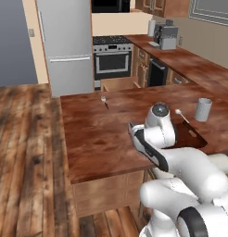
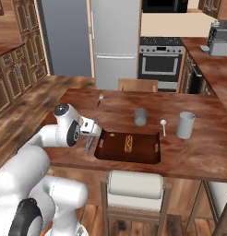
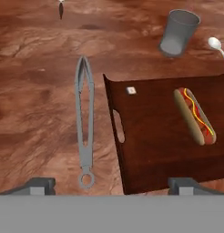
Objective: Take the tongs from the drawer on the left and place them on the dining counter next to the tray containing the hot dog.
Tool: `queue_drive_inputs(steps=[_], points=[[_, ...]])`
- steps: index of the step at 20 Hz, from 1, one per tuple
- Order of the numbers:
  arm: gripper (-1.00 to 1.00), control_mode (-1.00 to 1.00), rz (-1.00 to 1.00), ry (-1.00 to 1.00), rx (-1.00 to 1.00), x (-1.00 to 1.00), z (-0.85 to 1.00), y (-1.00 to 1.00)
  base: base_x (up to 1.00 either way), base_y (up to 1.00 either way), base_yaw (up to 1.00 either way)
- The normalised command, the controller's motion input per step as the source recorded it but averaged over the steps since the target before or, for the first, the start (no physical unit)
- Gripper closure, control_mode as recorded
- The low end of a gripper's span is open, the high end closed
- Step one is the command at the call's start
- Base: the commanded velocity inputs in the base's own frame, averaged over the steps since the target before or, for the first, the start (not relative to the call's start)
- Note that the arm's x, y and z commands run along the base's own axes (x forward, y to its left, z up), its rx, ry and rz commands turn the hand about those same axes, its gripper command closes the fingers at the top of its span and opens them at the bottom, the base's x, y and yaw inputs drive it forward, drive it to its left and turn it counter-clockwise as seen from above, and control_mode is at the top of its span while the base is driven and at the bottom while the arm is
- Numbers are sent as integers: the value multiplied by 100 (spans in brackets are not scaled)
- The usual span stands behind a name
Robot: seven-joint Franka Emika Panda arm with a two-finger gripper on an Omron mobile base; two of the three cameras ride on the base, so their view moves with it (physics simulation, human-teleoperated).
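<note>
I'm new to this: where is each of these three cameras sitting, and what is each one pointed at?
Left base view: behind the arm to its left, looking forward over the dining counter toward the oven; the white arm rises at lower right.
Right base view: behind the arm to its right, looking at the tray with the hot dog; the arm rises at lower left.
Hand view: on the hand, looking down at the tongs lying beside the tray; the open gripper shows its fingertips at the bottom.
Shared: both base views show the counter, fork and cup.
</note>
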Motion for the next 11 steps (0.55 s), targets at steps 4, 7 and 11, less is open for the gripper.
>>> queue_drive_inputs(steps=[4,7,11], points=[[-100,-100,0,-26,0,-39,91,-13,0,0,0],[-100,-100,0,-20,3,-22,94,-2,0,0,0],[-100,-100,3,-17,3,-38,93,0,0,0,0]])
